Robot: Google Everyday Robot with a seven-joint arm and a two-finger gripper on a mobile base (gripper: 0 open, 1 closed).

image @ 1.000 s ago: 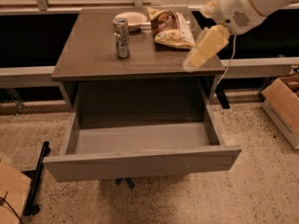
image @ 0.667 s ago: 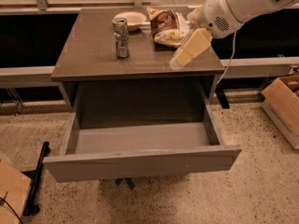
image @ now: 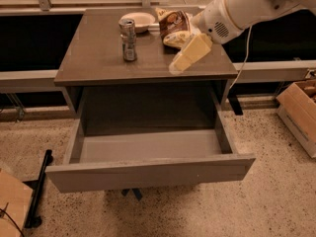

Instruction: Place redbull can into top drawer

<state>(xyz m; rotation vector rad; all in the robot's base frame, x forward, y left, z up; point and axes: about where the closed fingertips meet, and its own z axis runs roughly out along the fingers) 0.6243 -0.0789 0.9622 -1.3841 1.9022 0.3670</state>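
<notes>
The redbull can [image: 129,39] stands upright on the brown table top [image: 94,60], left of centre. The top drawer [image: 148,174] is pulled wide open below the table, and its pale grey inside holds nothing. My gripper [image: 178,65], with cream-coloured fingers on a white arm, hangs over the table's right front part. It is to the right of the can and a little nearer the front edge, apart from it, and holds nothing.
A crinkled snack bag [image: 174,26] and a pale bowl [image: 138,19] lie at the back of the table behind the can. A cardboard box [image: 301,107] stands on the floor at right, another [image: 12,206] at lower left beside a black bar.
My arm has swung left and forward across the table, bringing the gripper closer to the can. The can and drawer have not moved.
</notes>
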